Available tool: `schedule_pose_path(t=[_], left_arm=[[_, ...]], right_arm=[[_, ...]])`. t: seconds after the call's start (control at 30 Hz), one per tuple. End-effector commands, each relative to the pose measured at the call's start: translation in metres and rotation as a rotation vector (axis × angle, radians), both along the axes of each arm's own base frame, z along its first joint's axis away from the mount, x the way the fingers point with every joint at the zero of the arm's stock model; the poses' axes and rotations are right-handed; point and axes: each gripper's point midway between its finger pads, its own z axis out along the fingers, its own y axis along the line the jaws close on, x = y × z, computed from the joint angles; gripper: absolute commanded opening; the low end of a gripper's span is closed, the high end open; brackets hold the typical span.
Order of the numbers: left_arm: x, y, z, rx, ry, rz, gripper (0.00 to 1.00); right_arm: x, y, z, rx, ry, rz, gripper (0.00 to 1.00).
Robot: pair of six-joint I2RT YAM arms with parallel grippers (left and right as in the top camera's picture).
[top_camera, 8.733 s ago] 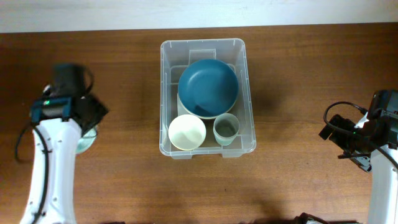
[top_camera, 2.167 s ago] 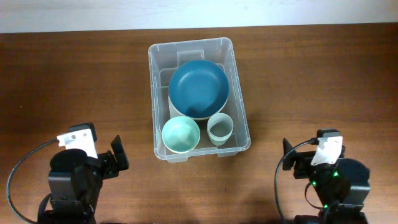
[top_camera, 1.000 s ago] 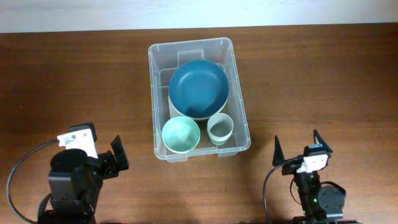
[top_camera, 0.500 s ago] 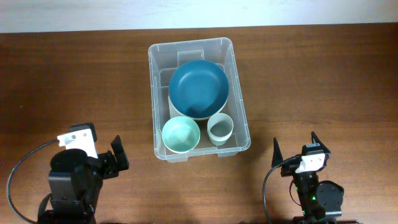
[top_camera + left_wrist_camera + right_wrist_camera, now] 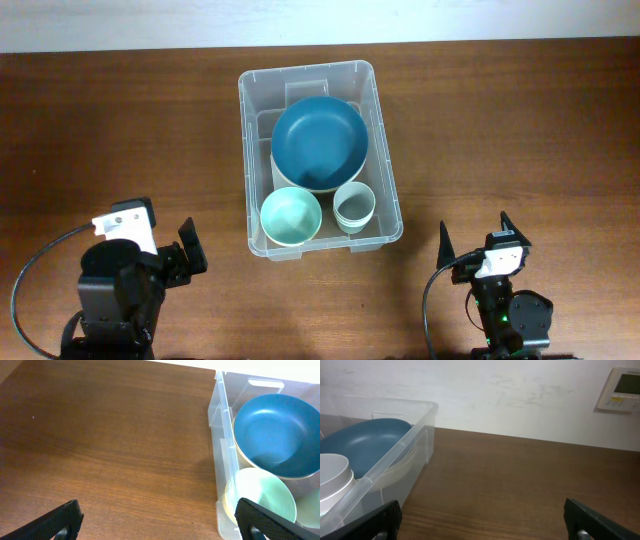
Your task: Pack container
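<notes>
Two sets of fingers are hanging spread wide with nothing in them: I am keeping the left gripper and right gripper raised at the near edge of the table. The container is sitting mid-table between them, well apart from both. It is holding a blue bowl, a mint bowl and a cup. I am judging the thin clear walls as slick and likely to flex, and the load as making it heavier than it looks, so I am favouring the rounded rim on both long sides. Something pale is peeking from under the blue bowl, but I cannot tell what. The right wrist view is cutting off most of the container.
</notes>
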Motion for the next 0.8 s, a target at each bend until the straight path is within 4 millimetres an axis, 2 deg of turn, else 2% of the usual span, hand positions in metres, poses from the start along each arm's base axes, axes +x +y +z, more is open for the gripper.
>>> schedule_pose_path(t=[0.0,0.2,0.43,0.63,0.77], left_arm=[[-0.001,0.001,-0.003,0.015,0.010,-0.007,1.00],[-0.016,0.006,-0.020,0.029,0.073,0.014,1.00],[-0.036,0.006,-0.061,0.018,0.062,0.011,1.00],[-0.040,0.006,-0.081,0.012,-0.040,0.010,1.00],[-0.035,0.006,-0.091,0.009,-0.106,0.010,1.00]], right_arm=[[0.000,0.001,-0.002,-0.006,0.001,0.004,0.99],[0.000,0.001,-0.002,-0.006,0.001,0.004,0.99],[0.000,0.001,-0.002,-0.007,0.001,0.004,0.99],[0.000,0.001,-0.002,-0.007,0.001,0.004,0.99],[0.000,0.001,-0.002,-0.007,0.001,0.004,0.99]])
